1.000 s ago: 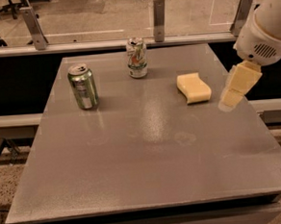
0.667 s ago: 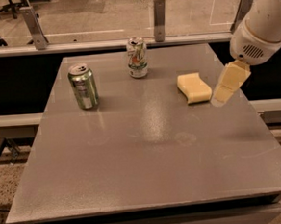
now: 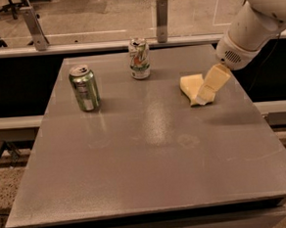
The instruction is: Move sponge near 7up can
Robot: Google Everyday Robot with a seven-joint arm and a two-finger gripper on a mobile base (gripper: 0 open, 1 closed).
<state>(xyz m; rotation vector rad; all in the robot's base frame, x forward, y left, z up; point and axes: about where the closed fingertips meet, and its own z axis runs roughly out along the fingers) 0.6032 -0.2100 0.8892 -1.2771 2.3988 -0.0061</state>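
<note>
The pale yellow sponge (image 3: pixel 189 85) lies on the grey table (image 3: pixel 150 150), right of centre toward the back. The 7up can (image 3: pixel 139 58), white with green markings, stands upright near the back middle, well left of the sponge. My gripper (image 3: pixel 203 98) hangs from the white arm (image 3: pixel 254 25) that enters at the top right. It points down and to the left, and its tip is at the sponge's right front edge, covering part of it.
An all-green can (image 3: pixel 84 88) stands upright at the back left of the table. A low rail with metal posts (image 3: pixel 161 14) runs behind the table. The table's right edge is close to the arm.
My gripper has moved left and down, from beside the table's right edge to the sponge's right side. The sponge and both cans have not moved.
</note>
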